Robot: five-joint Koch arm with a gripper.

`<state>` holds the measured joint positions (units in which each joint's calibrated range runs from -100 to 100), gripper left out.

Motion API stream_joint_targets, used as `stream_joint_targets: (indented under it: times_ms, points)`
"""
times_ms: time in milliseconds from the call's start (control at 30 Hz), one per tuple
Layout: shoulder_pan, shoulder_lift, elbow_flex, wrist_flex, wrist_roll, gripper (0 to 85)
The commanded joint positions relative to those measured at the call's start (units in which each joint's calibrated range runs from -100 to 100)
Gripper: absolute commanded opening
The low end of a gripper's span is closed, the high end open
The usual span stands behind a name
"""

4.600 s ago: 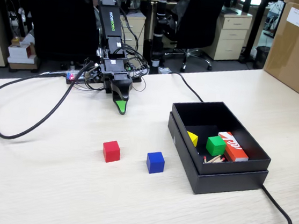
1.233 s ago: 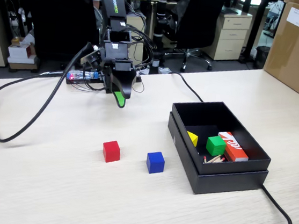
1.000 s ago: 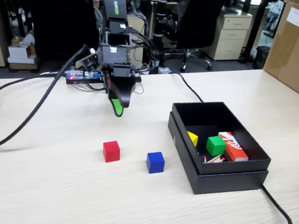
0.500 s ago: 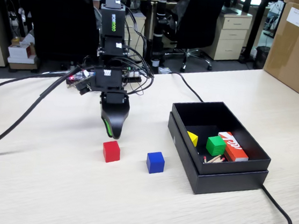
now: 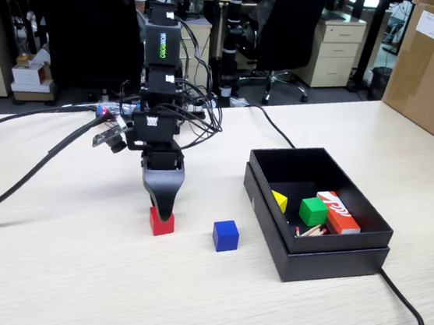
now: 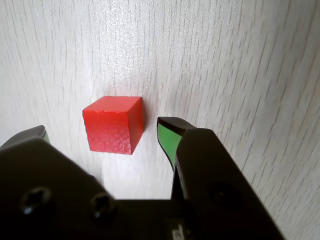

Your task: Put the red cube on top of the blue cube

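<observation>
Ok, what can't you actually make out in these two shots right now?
- Red cube, fixed view: upper part hidden behind the claw.
- Blue cube: outside the wrist view.
- Claw, wrist view: left fingertip mostly hidden by its own body.
- Black box, fixed view: small sticks unidentifiable.

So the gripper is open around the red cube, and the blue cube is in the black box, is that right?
Not quite: the blue cube sits on the table beside the black box, as the fixed view shows. The gripper is indeed open around the red cube.
</observation>
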<state>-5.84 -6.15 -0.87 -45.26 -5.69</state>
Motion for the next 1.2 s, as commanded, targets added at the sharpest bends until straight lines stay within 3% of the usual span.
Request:
stream_joint_targets:
  times_ms: [0,600,900,1100,1167]
  points:
    - [0.0,0.7,4.86,-0.57,-0.29,43.5]
    - [0.15,8.16,8.48,-2.82,-0.24,42.6]
    - [0.2,9.42,9.03,-4.29,-0.59,18.2]
    - [0.05,9.19,8.39,-4.38,-0.29,14.1]
    - [-0.05,8.27,9.03,-4.29,0.05,1.7]
